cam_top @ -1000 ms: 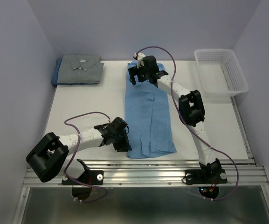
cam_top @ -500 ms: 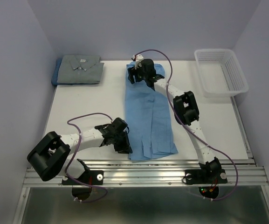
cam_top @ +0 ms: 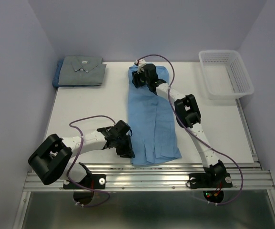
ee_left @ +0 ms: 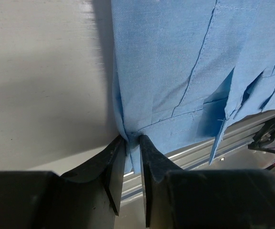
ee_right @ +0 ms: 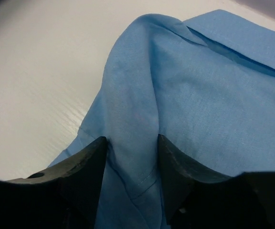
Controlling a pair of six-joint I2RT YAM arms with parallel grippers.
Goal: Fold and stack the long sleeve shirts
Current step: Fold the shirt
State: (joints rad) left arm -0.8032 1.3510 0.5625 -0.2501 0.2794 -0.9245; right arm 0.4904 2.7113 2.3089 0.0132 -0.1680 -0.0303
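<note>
A light blue long sleeve shirt (cam_top: 152, 114) lies as a long strip down the middle of the table, hem toward the near edge. My left gripper (cam_top: 129, 151) is shut on its near-left hem corner; the left wrist view shows the cloth (ee_left: 175, 71) pinched between the jaws of that gripper (ee_left: 132, 139). My right gripper (cam_top: 138, 76) sits at the far-left collar end. In the right wrist view a raised ridge of blue cloth (ee_right: 132, 95) fills the gap of this gripper (ee_right: 131, 140), touching both fingers. A folded grey shirt (cam_top: 82, 70) rests on a darker blue one (cam_top: 57, 79) at the far left.
A white mesh basket (cam_top: 228, 95) stands at the far right corner. The table's metal front rail (cam_top: 147, 174) runs just beyond the shirt's hem, close to the left gripper. Purple cables loop off both arms.
The right gripper has shifted a little left onto the shirt's far-left corner and closed its jaws around a ridge of cloth. The left gripper has stayed on the hem.
</note>
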